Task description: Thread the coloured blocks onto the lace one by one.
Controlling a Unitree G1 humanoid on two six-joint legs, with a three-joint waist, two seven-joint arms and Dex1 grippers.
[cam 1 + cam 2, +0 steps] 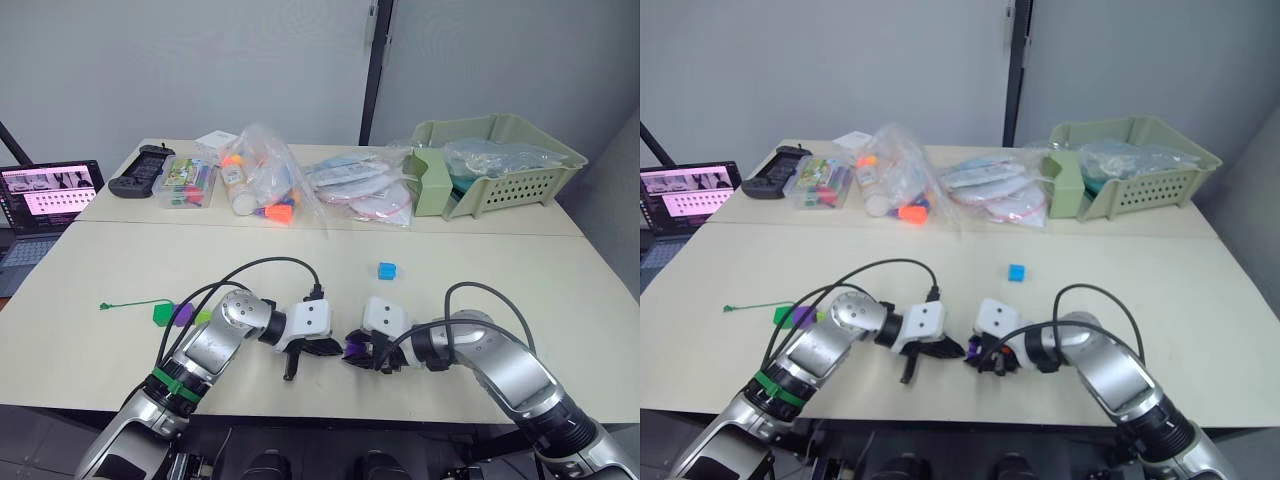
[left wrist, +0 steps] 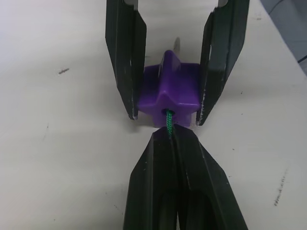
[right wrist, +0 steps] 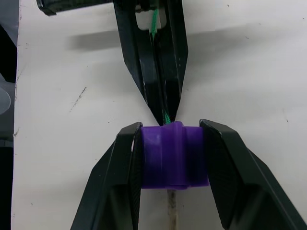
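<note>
A purple block (image 2: 170, 93) sits clamped between the two fingers of my right gripper (image 3: 172, 128), just above the table near its front edge. My left gripper (image 2: 168, 136) is shut on the green lace (image 2: 169, 122), which enters the block's hole. On the block's far side the lace's pale tip (image 3: 171, 206) pokes out. The two grippers meet tip to tip (image 1: 340, 350). A blue block (image 1: 387, 270) lies alone mid-table. At my left, a dark green block (image 1: 162, 313), a purple block (image 1: 183, 313) and a light green block (image 1: 203, 317) sit along the lace's tail (image 1: 125, 305).
A green basket (image 1: 520, 180) stands at the back right, beside plastic bags of toys (image 1: 265, 185) and flat packets (image 1: 360, 190). A game controller (image 1: 140, 170) and a box of markers (image 1: 187, 183) lie back left. A laptop (image 1: 45, 200) stands off the table's left.
</note>
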